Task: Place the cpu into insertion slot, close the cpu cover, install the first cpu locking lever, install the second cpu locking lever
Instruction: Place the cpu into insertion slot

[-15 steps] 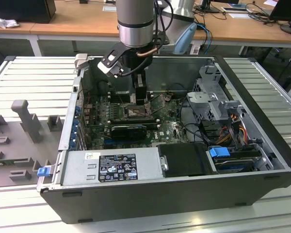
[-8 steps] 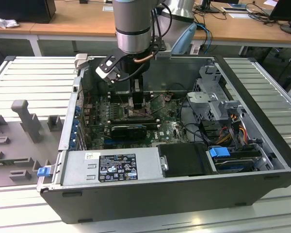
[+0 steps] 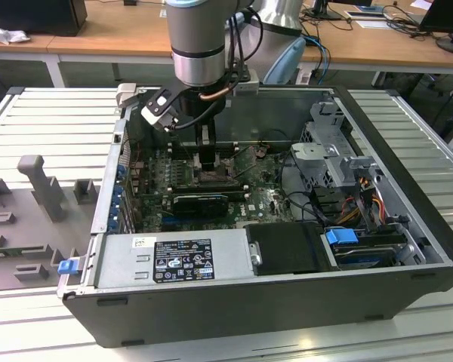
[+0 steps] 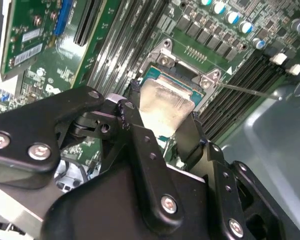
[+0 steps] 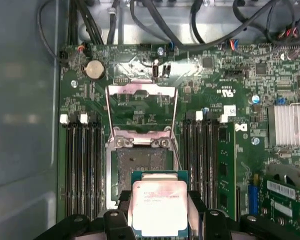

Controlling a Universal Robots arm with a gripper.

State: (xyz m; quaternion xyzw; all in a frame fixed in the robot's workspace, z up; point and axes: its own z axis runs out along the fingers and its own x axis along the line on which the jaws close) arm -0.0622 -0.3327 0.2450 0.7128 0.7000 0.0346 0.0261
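- The gripper (image 5: 159,212) is shut tight on the chip (image 5: 157,197). One black finger presses on each side of it.
- In the second wrist view the chip (image 4: 165,102) shows its shiny grey top between those fingers (image 4: 135,117).
- I think the chip hangs just above the slot (image 5: 140,162) and is not sitting in it yet. Most of the slot's dark middle is bare.
- The cover (image 5: 141,90) is flipped up and open on the far side of the slot. You can see the green board (image 5: 225,75) through its big window.
- A thin metal lever (image 4: 245,90) sticks out to the side of the slot. It does not look locked down.
- Long black memory slots (image 5: 82,160) run on both sides of the slot.
- In the exterior view the gripper (image 3: 209,160) reaches down from the upper middle of the frame into the open computer case (image 3: 249,309).
- How far along: I think the job is only at its first step. The chip is picked up and brought to the slot. Not done: chip in the slot, cover shut, both levers locked.
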